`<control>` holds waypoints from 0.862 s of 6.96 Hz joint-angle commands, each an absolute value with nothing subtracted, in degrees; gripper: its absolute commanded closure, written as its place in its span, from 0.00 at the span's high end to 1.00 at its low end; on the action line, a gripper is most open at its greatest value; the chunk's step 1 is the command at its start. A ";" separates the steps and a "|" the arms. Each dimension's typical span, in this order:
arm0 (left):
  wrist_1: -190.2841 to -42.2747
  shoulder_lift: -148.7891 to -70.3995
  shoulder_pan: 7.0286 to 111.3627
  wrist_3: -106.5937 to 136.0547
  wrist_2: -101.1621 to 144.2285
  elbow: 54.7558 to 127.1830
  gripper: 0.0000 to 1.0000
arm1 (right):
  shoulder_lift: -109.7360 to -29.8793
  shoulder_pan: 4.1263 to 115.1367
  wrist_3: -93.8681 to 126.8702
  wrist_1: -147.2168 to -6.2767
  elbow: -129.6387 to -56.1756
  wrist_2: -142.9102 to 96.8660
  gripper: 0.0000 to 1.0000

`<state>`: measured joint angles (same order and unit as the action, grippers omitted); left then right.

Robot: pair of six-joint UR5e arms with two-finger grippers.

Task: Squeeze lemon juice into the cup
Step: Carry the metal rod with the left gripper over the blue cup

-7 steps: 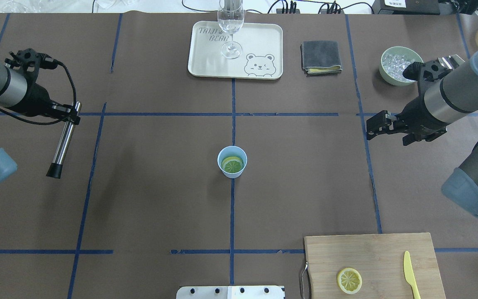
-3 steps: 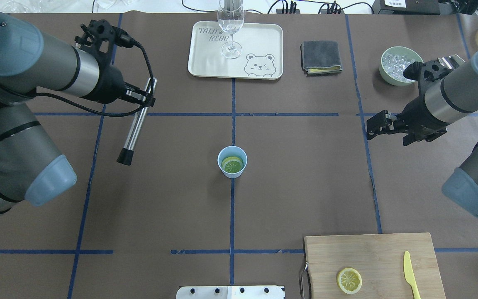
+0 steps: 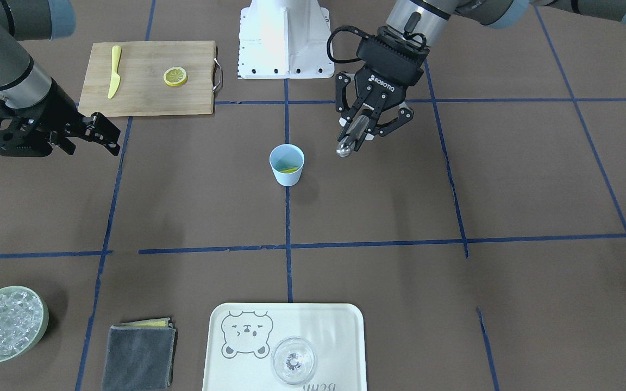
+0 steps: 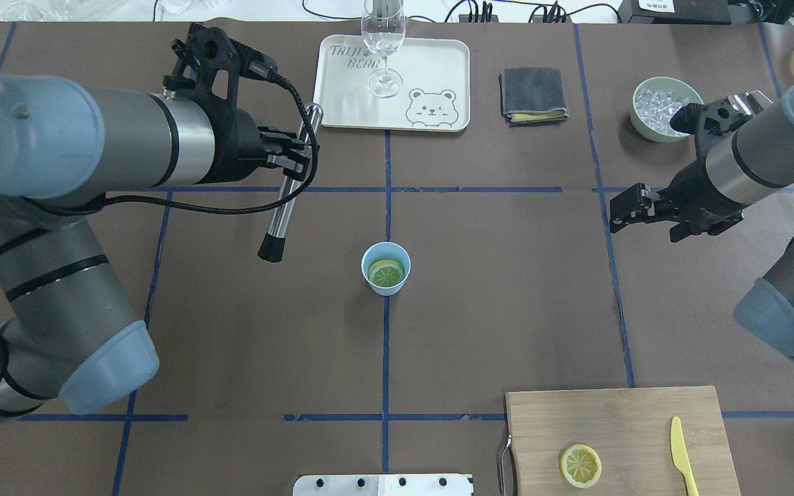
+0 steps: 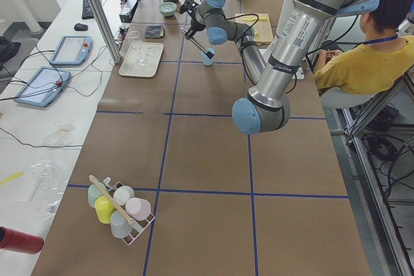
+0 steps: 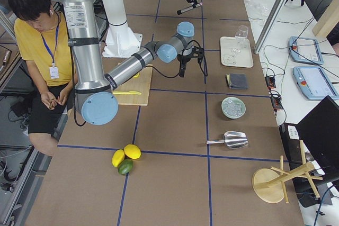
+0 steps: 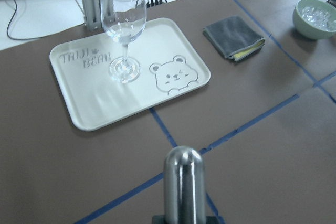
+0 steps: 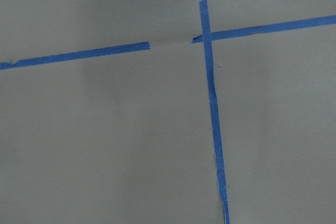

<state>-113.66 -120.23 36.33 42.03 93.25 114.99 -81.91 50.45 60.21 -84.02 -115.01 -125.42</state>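
Observation:
The light-blue cup point(image 4: 385, 256) stands at the table's middle with a lemon slice point(image 4: 386, 274) lying inside it; both also show in the front view, the cup point(image 3: 287, 172) and the slice point(image 3: 289, 170). A second lemon slice point(image 4: 580, 465) lies on the cutting board. My left gripper point(image 4: 296, 156) is shut on a steel muddler point(image 4: 285, 203) with a black tip, held slanted in the air to the left of the cup and beyond it. My right gripper point(image 4: 619, 209) is open and empty, far to the right of the cup.
A wooden cutting board point(image 4: 631, 420) with a yellow knife point(image 4: 678, 451) is at the near right. A bear tray point(image 4: 438, 65) with a clear glass point(image 4: 383, 41), a grey cloth point(image 4: 533, 93) and a green bowl of ice point(image 4: 666, 109) stand along the far edge.
My left arm has swung right and a little away from the robot's base, carrying the muddler from the far left towards the cup. The right arm, cup and slices have not moved.

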 commanded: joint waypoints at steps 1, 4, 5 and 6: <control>-134.95 -120.14 29.14 41.48 77.68 109.05 0.00 | -81.91 50.54 60.21 -84.02 -114.96 -125.33 1.00; -149.50 -120.84 17.20 40.87 54.61 99.16 0.00 | -82.00 50.54 60.21 -84.02 -114.96 -125.33 1.00; -149.68 -121.37 14.44 41.04 48.84 98.79 0.00 | -82.00 50.54 60.29 -84.02 -114.87 -125.33 1.00; -149.68 -121.64 14.33 41.04 48.61 98.70 0.00 | -82.00 50.45 60.29 -84.02 -114.96 -125.33 1.00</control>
